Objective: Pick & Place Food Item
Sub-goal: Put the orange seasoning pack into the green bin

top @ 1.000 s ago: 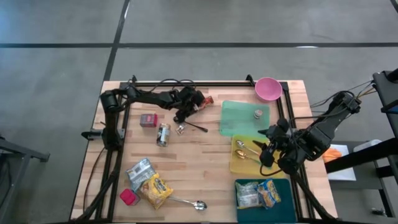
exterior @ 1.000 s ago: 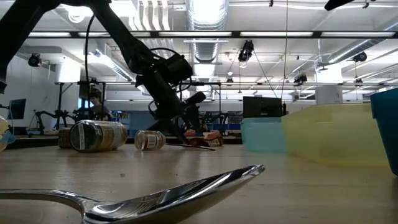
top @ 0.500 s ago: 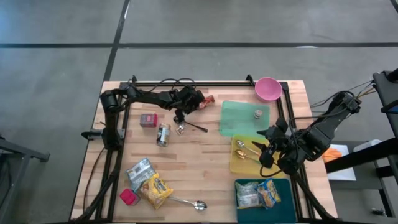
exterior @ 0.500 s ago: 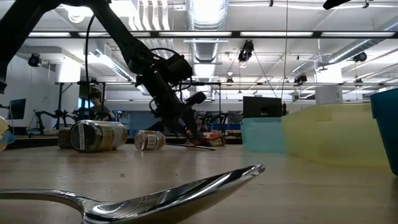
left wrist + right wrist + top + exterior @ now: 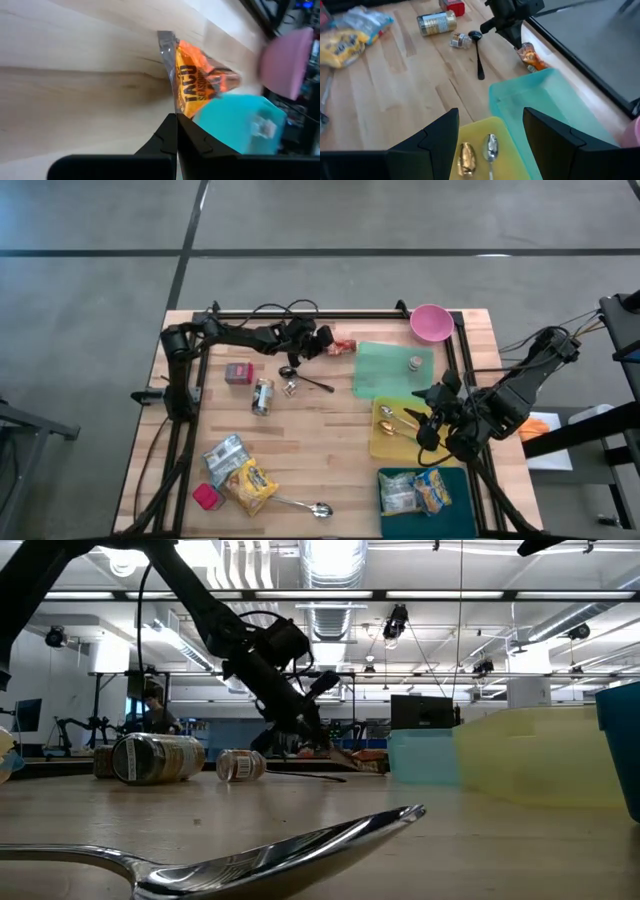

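Observation:
An orange taco-seasoning packet [image 5: 343, 345] sits at the far middle of the table, just left of a teal tray [image 5: 393, 370]. It also shows in the left wrist view [image 5: 200, 85] and the right wrist view [image 5: 532, 56]. My left gripper [image 5: 322, 347] reaches it from the left and is shut on it. My right gripper [image 5: 432, 418] hovers open above a yellow tray [image 5: 380, 442] at the right, its fingers wide apart [image 5: 490, 145] with nothing between them. My left gripper pinches the packet's crimped end nearest the table's left side [image 5: 175, 109] between its two shut fingertips. The fingers slant down from the table's left. The packet stretches away toward the teal tray; I cannot tell whether it is clear of the table.
A small jar [image 5: 414, 363] stands on the teal tray, and a pink bowl [image 5: 431, 322] sits at the far right. Spoons lie in the yellow tray. A dark teal bin [image 5: 385, 480] holds snack packets. A red tin [image 5: 238, 373], can [image 5: 262, 396], black spoon [image 5: 310, 380] and snack bags [image 5: 235, 470] lie left.
My left gripper has shut on the packet's end and rolled at the wrist. The packet has shifted a little toward the table's right edge, closer to the teal tray.

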Controlling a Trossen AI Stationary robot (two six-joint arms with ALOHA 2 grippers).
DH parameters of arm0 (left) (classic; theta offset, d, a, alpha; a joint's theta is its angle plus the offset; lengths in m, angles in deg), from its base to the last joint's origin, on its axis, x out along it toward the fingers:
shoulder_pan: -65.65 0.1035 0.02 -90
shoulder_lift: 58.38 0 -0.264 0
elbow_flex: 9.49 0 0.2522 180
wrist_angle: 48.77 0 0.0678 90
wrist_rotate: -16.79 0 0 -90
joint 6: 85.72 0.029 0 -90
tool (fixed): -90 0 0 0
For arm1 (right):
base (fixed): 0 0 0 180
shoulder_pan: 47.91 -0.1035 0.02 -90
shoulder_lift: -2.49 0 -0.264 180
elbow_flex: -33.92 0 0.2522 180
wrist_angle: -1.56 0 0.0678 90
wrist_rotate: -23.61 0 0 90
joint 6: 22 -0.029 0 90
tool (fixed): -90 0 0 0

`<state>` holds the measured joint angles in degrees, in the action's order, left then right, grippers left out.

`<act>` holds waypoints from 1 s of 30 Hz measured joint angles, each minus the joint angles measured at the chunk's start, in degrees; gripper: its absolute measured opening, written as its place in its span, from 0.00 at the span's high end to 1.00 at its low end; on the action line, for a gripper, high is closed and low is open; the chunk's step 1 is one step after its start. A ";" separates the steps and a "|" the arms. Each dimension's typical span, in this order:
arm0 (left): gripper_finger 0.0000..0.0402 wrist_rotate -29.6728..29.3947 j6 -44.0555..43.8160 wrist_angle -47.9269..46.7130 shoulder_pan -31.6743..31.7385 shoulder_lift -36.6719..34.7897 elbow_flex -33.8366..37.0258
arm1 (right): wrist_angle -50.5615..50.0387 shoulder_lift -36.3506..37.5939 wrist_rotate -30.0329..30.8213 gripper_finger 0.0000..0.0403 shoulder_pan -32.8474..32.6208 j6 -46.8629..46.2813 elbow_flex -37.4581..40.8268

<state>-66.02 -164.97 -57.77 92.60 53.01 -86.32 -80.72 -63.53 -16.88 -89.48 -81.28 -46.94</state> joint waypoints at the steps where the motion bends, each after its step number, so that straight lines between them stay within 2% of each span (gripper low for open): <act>1: 0.99 0.46 0.00 0.39 -0.17 -0.39 0.00 | 0.08 0.00 0.05 0.46 0.06 1.34 0.13; 5: 1.00 1.89 3.43 2.08 -0.67 -2.06 0.00 | 0.25 -0.13 0.90 0.46 0.69 5.29 0.34; 10: 1.00 3.40 7.00 1.43 -0.75 -5.52 0.00 | 0.31 -0.06 4.51 0.46 2.66 2.09 0.06; 15: 1.00 5.47 11.47 2.08 -0.77 -9.39 0.00 | 0.67 -0.09 4.50 0.46 4.86 4.72 0.08; 19: 1.00 14.93 19.08 2.90 -0.77 -12.23 0.00 | 2.37 0.11 3.04 0.46 6.28 9.79 0.08; 22: 1.00 23.32 23.04 2.70 -0.87 -14.19 0.00 | 6.25 1.43 -3.56 0.46 8.36 14.52 0.14; 25: 1.00 29.92 25.26 2.48 -1.38 -16.30 0.00 | 14.77 3.93 -7.61 0.46 10.01 21.36 1.33; 30: 1.00 36.46 28.53 -0.05 -2.51 -20.50 0.00 | 31.75 10.44 -12.48 0.46 13.58 31.69 6.62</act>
<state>-29.56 -136.43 -57.82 90.09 32.51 -86.32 -48.97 -53.08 -29.36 -75.90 -49.59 -40.31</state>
